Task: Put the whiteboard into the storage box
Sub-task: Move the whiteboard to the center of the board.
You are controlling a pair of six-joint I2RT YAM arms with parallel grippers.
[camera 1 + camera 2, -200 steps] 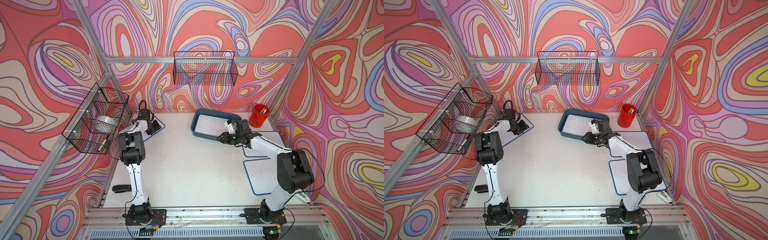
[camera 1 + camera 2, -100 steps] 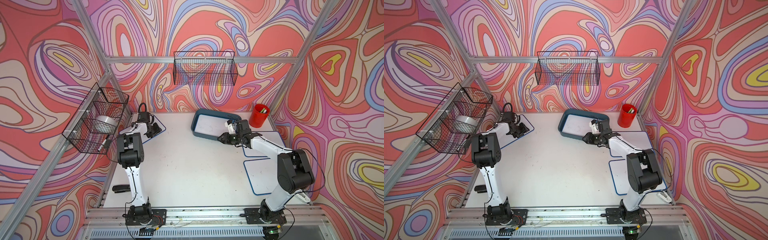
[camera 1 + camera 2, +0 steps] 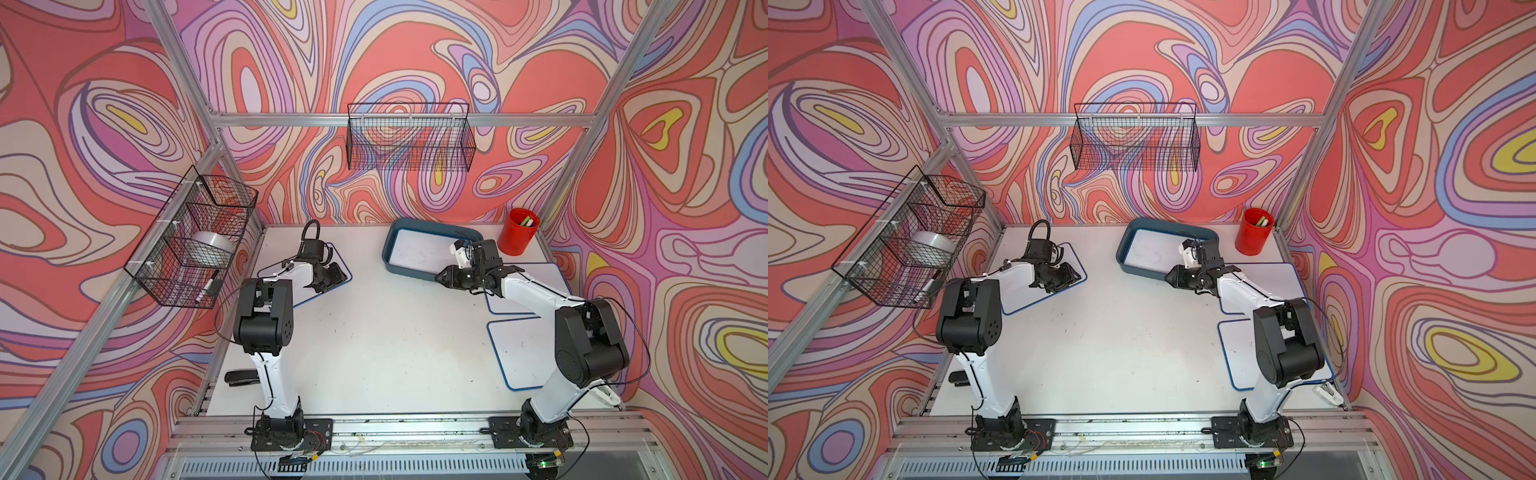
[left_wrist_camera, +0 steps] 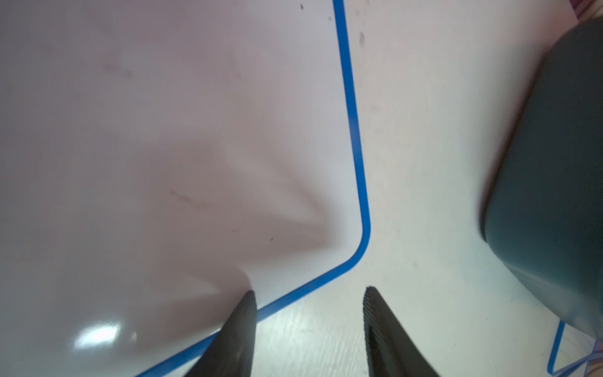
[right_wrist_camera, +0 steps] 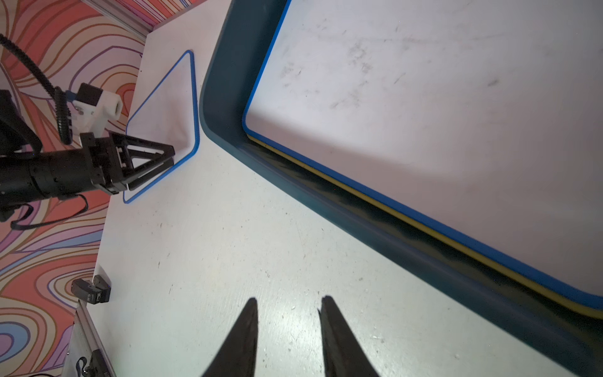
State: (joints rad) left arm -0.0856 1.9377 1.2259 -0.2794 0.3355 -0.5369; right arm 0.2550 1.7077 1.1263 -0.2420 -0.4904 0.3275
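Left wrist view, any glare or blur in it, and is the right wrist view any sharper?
Left wrist view: a bright glare patch on the whiteboard, soft fanned shadows across it, the storage box blurred. Right wrist view: sharper, smudges readable on the boxed whiteboard, a broad shadow over part of it.

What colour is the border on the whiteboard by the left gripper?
The whiteboard has a bright blue border, clearest in the left wrist view.

whiteboard (image 4: 163, 130): glossy, faintly smudged | storage box (image 5: 225, 81): smooth plastic | basket (image 3: 409, 137): wire mesh
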